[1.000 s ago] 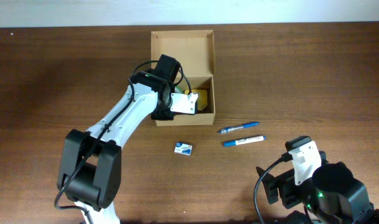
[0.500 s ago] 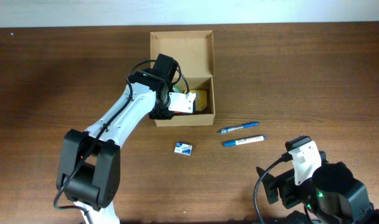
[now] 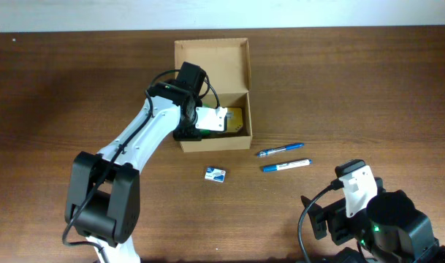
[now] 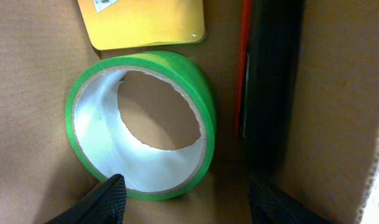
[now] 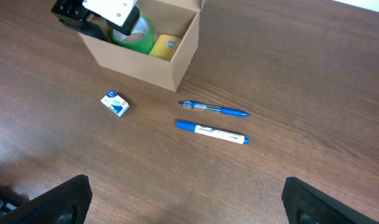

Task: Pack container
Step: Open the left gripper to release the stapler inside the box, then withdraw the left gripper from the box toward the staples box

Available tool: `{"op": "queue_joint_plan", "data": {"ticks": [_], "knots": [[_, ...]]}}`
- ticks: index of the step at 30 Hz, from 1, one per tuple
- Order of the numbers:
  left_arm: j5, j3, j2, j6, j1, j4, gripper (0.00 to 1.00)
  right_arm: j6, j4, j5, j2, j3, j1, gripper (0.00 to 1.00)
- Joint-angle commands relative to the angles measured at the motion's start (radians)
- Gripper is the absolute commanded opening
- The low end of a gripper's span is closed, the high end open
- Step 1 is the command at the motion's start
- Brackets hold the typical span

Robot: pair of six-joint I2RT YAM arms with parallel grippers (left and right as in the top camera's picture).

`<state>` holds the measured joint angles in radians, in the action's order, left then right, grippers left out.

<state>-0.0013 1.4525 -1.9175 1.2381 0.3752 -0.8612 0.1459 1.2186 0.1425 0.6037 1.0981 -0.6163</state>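
At 8 o'clock on the overhead view of the table [image 3: 61, 88], the left arm rises from its base and reaches toward 1 o'clock into the container [image 3: 211, 62]. That container, a tan cardboard box, sits at 12 o'clock from the table's middle, its lid flap folded back toward 12 o'clock and its body open to the camera.

Inside it, the left gripper [image 4: 189, 202] stands with its jaws spread apart and holds nothing. 1 dark fingertip [image 4: 111, 199] overlaps the near rim of a green tape roll [image 4: 205, 112], and the other is off to 3 o'clock, clear of the roll. The roll lies on the box floor, tilted a little. At 12 o'clock from the roll lies a flat yellow item [image 4: 145, 25], just beside it. At 3 o'clock a long black item with a red-orange edge [image 4: 273, 81] lies close to the box's wall.

Outside, at 6 o'clock from the container, a small white-and-blue box [image 3: 215, 174] lies on the wood. At 4 o'clock from the container lie a blue pen [image 3: 280, 150] and, just below it, a white marker with blue ends [image 3: 286, 165], side by side but apart.

At 5 o'clock the right arm is parked, and the right gripper [image 5: 189, 202] is at its widest, empty, well apart from everything.
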Motion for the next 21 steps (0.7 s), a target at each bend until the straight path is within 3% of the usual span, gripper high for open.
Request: {"op": "queue_joint_plan", "data": {"ticks": [1,6,8,15,17,20,21], "knots": [[0.001,0.02,0.0,0.012,-0.006,0.008,0.63,-0.008,-0.003,0.02,-0.008,-0.004,-0.005,0.99],[-0.014,0.025,0.0,0.012,-0.012,0.046,0.62,-0.008,-0.003,0.02,-0.008,-0.004,-0.005,0.99],[-0.03,0.048,0.0,0.004,-0.012,0.046,0.58,-0.008,-0.003,0.02,-0.008,-0.004,-0.005,0.99],[-0.029,0.227,0.001,-0.171,-0.012,-0.012,0.48,-0.008,-0.003,0.02,-0.008,-0.004,-0.005,0.99],[-0.024,0.276,0.001,-0.224,-0.011,-0.048,0.42,-0.008,-0.003,0.02,-0.008,-0.004,-0.005,0.99],[0.018,0.363,0.001,-0.352,-0.008,-0.124,0.15,-0.008,-0.003,0.02,-0.008,-0.004,-0.005,0.99],[0.03,0.386,0.001,-0.409,-0.008,-0.141,0.13,-0.008,-0.003,0.02,-0.008,-0.004,-0.005,0.99]]}}
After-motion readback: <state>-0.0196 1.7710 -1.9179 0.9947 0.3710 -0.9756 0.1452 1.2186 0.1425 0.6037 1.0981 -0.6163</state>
